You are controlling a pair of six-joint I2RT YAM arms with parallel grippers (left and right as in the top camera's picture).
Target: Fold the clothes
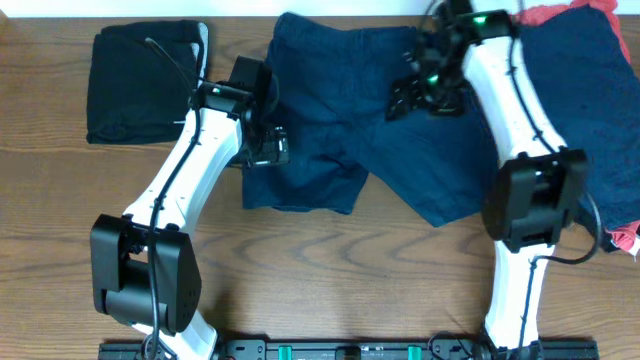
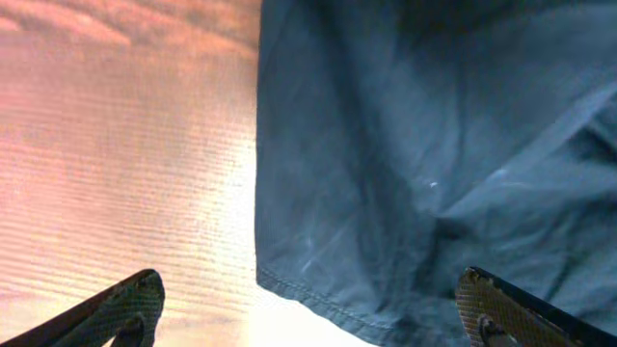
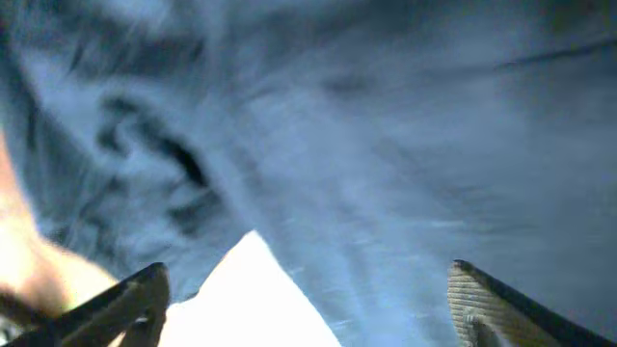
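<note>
Now, the navy shorts [image 1: 330, 110] lie spread flat mid-bench, waistband at the far side, legs toward the robot. Over the outer edge of one leg hangs the left hand [image 2: 307, 289], fingers wide apart, hem and bare wood bench [image 2: 116, 145] beneath it. Over the upper part of the other leg, the right hand [image 3: 308, 275] is spread apart too, well above the cloth. Far left lies a folded black garment [image 1: 140, 80], and far right a heap of navy and coral-red pieces [image 1: 590, 90].
</note>
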